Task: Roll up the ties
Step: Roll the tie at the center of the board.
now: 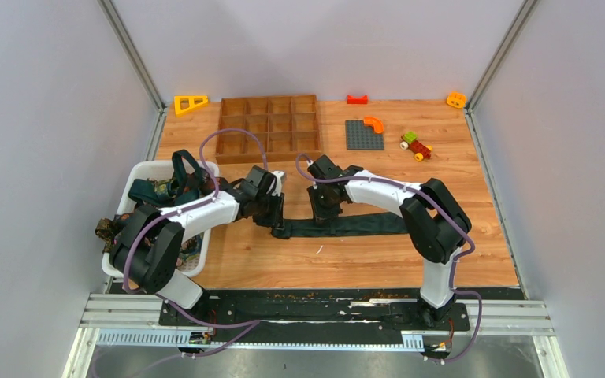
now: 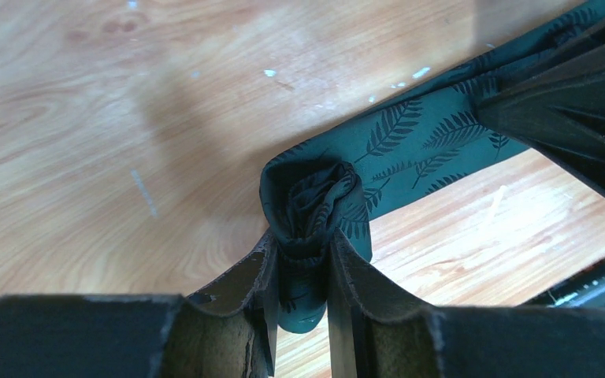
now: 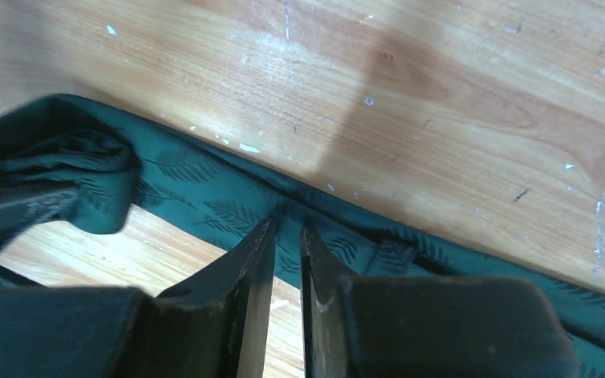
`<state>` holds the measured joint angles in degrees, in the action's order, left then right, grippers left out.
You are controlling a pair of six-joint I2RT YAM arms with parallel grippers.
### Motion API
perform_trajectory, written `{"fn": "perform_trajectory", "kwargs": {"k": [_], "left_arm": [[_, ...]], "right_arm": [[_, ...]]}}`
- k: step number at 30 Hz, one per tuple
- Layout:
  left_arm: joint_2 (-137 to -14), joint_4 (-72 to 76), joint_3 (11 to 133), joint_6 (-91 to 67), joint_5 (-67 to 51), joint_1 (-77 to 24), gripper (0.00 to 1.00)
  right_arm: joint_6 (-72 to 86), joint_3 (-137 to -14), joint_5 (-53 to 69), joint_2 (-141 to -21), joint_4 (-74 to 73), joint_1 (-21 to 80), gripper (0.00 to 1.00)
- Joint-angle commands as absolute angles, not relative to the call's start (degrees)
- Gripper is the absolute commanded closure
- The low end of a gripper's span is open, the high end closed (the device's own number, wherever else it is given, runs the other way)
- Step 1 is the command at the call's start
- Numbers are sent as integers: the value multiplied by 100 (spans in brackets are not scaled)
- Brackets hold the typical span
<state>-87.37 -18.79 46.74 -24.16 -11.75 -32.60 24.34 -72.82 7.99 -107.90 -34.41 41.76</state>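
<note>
Rolling has only begun on the dark green tie, which lies flat across the middle of the worktop, running from 9 o'clock to 3 o'clock in the top view. The left hand is clamped tight on the tie's 9 o'clock end, where the cloth has curled into a first loose turn, soft and puckered at its centre, not yet a firm cylinder. Just toward 3 o'clock, the right hand has its fingers drawn almost together with only a slit between them, tips set into the fabric, apparently pressing on the middle of its width to hold the strip taut. My reading is that the next move calls for the left hand to wind toward 3 o'clock while the right hand keeps tension, or the slack core will spread. The fabric looks thin, smooth and faintly glossy, printed with fern fronds, over pale scuffed wood grain. More ties sit heaped in a white basket at 9 o'clock.
</note>
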Motion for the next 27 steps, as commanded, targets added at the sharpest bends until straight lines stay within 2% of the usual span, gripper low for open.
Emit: {"fn": "perform_trajectory", "kwargs": {"k": [1,10,27], "left_arm": [[-8756,-2690,5049,-2129,-287,-3294,85],[-8959,-3241,5583,-2013,215,-3388,86],[-9073,-3463,5970,-1969,196,-3392,87]], "right_arm": [[2483,-7243,835,-10803,-3211,4190,81],[2510,-7281,863,-10975,-3169,4162,81],[2764,-6518,1024,-10747,-2800,4228,81]]}}
